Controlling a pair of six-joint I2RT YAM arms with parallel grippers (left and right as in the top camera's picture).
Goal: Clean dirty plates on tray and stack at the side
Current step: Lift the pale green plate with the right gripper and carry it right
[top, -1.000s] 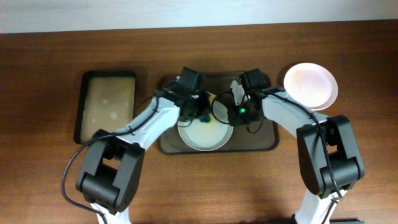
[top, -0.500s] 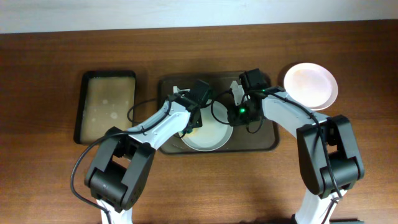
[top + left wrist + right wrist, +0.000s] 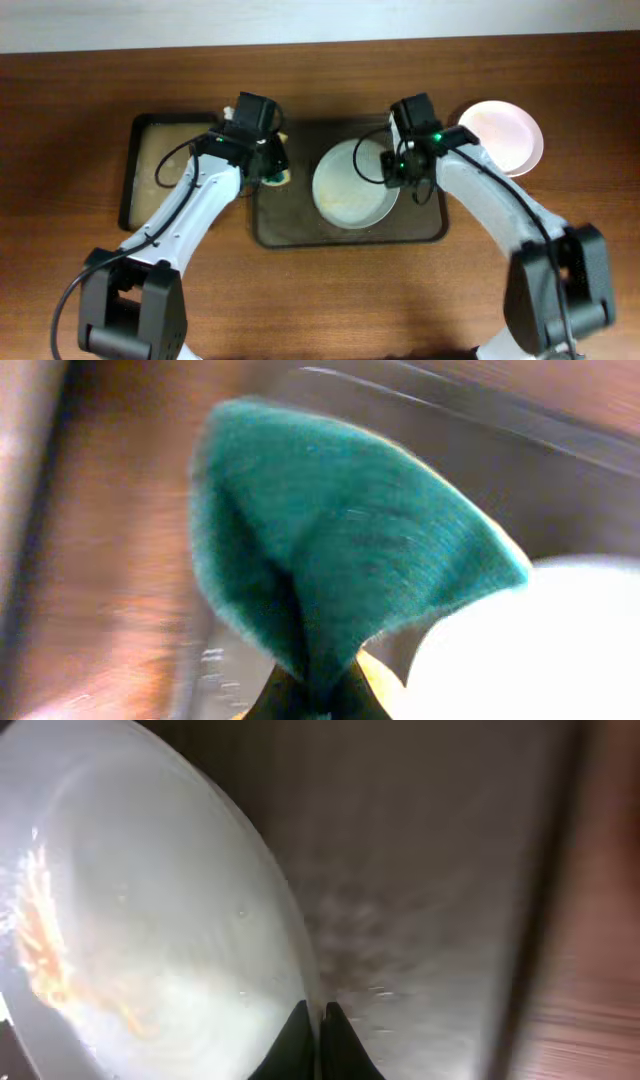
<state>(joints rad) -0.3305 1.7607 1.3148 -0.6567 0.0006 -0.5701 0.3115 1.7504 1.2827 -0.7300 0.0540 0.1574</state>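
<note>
Item: my right tool, pinched on plate rim; side plate lies just rightward, nearer this arm; left tool clamps sponge.

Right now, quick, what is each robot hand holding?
Left gripper: shut on the green sponge.
Right gripper: shut on the plate, at its rim.

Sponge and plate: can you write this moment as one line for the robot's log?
left end effector: shut on sponge, near left edge of tray | right end effector: shut on plate rim | plate: orange smears
</note>
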